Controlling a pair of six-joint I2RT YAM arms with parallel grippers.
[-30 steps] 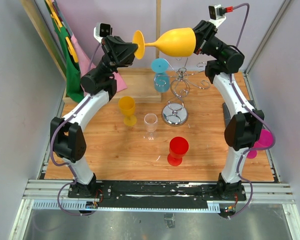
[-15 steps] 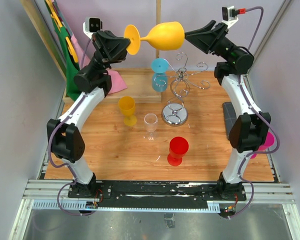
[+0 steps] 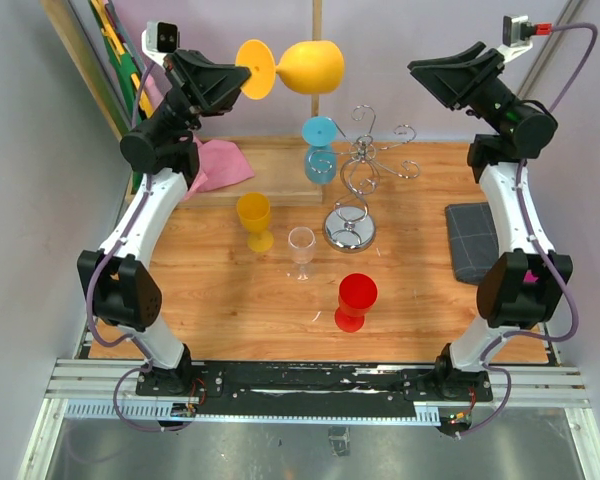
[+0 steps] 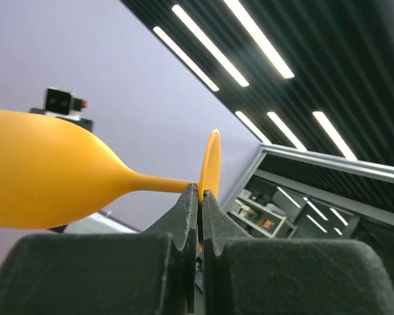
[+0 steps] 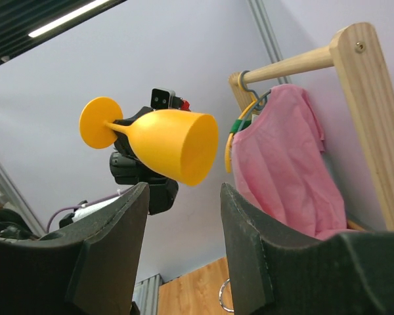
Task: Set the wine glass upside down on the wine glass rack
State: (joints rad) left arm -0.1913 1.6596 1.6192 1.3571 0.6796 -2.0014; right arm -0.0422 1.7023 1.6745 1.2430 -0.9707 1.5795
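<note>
Fingers (image 4: 187,216) of the left gripper (image 4: 200,197) pinched the wine glass (image 3: 305,67) by its foot above the wine glass rack (image 3: 360,175); the right gripper (image 5: 182,197) gaped empty. Probably light, stiff, slippery; its foot seemed safer.

Glass passed over: only one gripper has it now.
A second ago the right gripper (image 3: 414,68) clasped the bowl of the yellow wine glass (image 3: 305,67). It has since let go, and with its jaws parted it has drawn back to the right, well apart from the glass. The left gripper (image 3: 244,73), pinched on the foot, has carried the glass higher and further left, lying on its side. A grey mat (image 3: 470,240) has come into full view on the table (image 3: 230,300).
</note>
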